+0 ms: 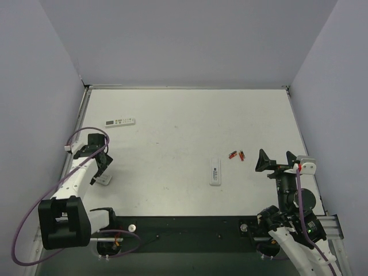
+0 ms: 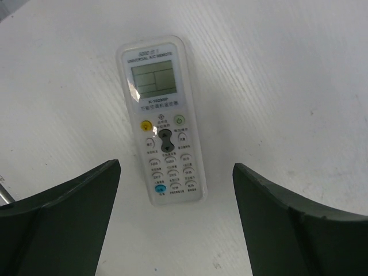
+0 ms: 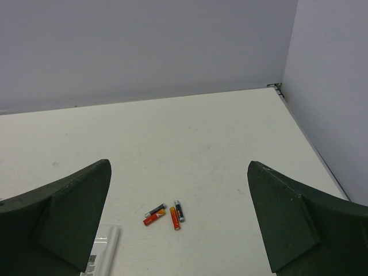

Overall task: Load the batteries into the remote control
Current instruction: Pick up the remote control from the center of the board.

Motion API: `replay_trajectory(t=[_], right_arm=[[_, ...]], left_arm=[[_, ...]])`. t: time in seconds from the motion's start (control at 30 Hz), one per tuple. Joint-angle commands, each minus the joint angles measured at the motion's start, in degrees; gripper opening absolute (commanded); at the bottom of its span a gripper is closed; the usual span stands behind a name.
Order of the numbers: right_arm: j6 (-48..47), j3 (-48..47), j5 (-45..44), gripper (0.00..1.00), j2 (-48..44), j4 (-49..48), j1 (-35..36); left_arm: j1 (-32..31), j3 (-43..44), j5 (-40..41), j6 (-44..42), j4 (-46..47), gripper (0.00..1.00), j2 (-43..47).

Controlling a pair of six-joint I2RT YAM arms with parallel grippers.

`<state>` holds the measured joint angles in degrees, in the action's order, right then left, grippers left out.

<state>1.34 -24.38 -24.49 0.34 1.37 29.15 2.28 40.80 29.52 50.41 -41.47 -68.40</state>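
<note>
The white table [image 1: 190,115] fills the floor of a grey-walled booth, with a dark strip along its near edge where the two arms are bolted. The left arm reaches up along the left edge, and its left gripper [image 1: 103,167] hangs low over the surface with its fingers [image 2: 63,218] spread wide and nothing held between them. In the left wrist view they frame the air-conditioner remote. The right arm stands near the right edge, and the right gripper [image 1: 277,161] points toward the far side of the table. Its dark fingers [image 3: 63,224] are also set far apart and empty, clear of everything. The air-conditioner remote [image 2: 164,123], a long white one with a grey display, a yellow button and a blue button, lies face up right by the left gripper, partly hidden beneath it. The remote control [image 1: 215,171], shorter and slimmer, white with dark markings, lies right of the table's centre with its length running from near to far. It is well apart from both grippers. The end of the air-conditioner remote shows just beside the left gripper on its near side. The batteries [image 3: 165,215], tiny orange-red and dark cylinders, lie loose in a small cluster just beyond the remote control's far end and slightly to its right, between it and the right gripper.
</note>
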Motion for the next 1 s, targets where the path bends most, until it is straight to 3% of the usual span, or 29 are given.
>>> replay_trajectory(t=[0.0, 0.47, 0.7, 0.97], right_arm=[[0.1, 0.3, 0.5, 1.00, -9.3, -3.5, 1.0], [-0.2, 0.5, 0.5, 1.00, -10.1, -3.5, 1.4], [-0.3, 0.5, 0.4, 1.00, -10.2, -3.5, 1.4], [0.2, -0.1, 1.4, 0.99, -9.0, -3.5, 1.3]], left_arm=[[3.9, -1.7, 0.1, 4.2, 1.5, 0.89, 1.7], [7.8, -3.0, -6.6, 3.6, 7.1, 0.88, -5.4], [7.6, -3.0, -12.0, 1.3, 10.2, 0.70, -8.5], [1.9, -4.1, -18.8, 0.7, 13.4, 0.38, -7.3]])
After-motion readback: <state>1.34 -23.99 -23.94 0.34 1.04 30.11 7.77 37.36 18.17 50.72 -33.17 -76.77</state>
